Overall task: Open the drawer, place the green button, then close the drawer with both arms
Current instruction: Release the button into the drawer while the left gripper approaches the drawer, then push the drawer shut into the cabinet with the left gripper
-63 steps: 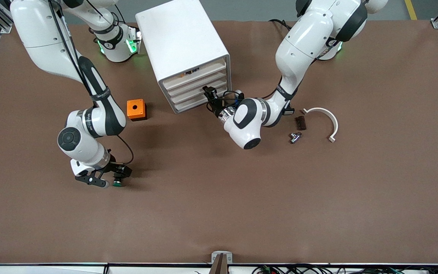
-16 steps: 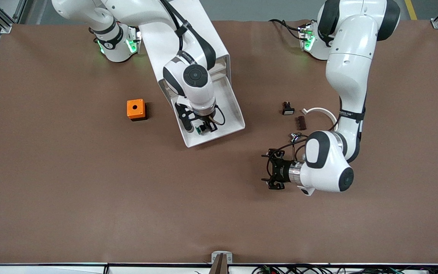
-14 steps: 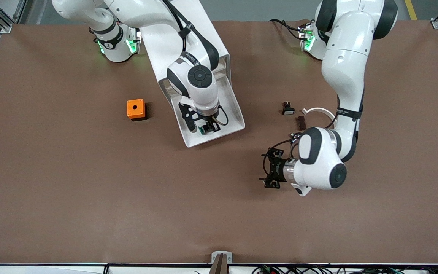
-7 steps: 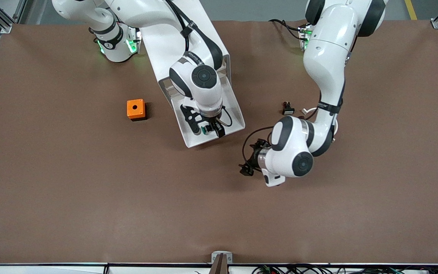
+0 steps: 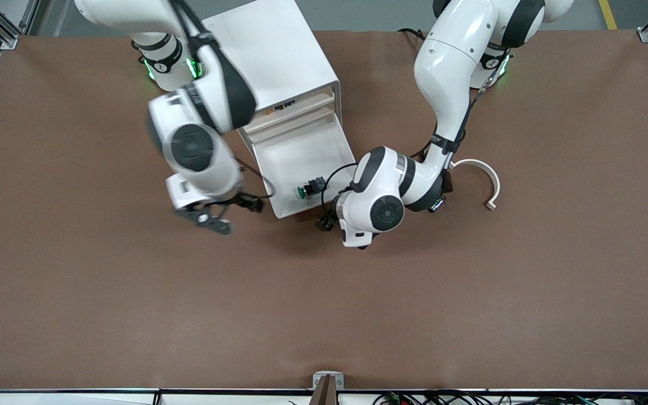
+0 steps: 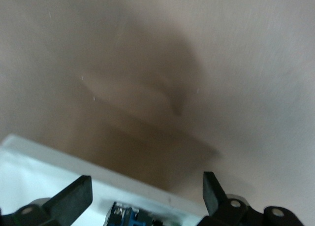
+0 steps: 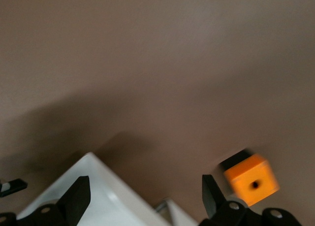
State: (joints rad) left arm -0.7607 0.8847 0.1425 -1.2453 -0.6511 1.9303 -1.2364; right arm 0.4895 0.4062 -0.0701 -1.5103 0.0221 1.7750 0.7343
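Landmark: white rounded plastic cabinet [image 5: 270, 56] with four tray drawers, standing near my two bases.

1. Shallow white plastic tray drawer [image 5: 279, 169], a lower one of the cabinet: pulled well out toward the front camera, its front lip [image 5: 296, 212] on the side nearest that camera.
2. Small push button with round green cap and black body [image 5: 308, 189]: lying on its side inside the open drawer, near the front lip, toward my left arm's end of it. Nothing grips it.
3. My left gripper [image 5: 325, 220]: low, just in front of the drawer's front lip at the corner closest to the button. Fingers [image 6: 74, 199] spread apart, holding nothing; the drawer's white rim [image 6: 59, 162] shows between them in the left wrist view.
4. My right gripper [image 5: 217, 216]: over the brown table beside the drawer's front corner toward my right arm's end. Fingers [image 7: 76, 196] spread, holding nothing.
5. Small orange box with a hole [image 7: 252, 179]: on the table, seen only in the right wrist view.
6. White curved plastic half-ring [image 5: 484, 180]: on the table toward my left arm's end, well apart from the cabinet.
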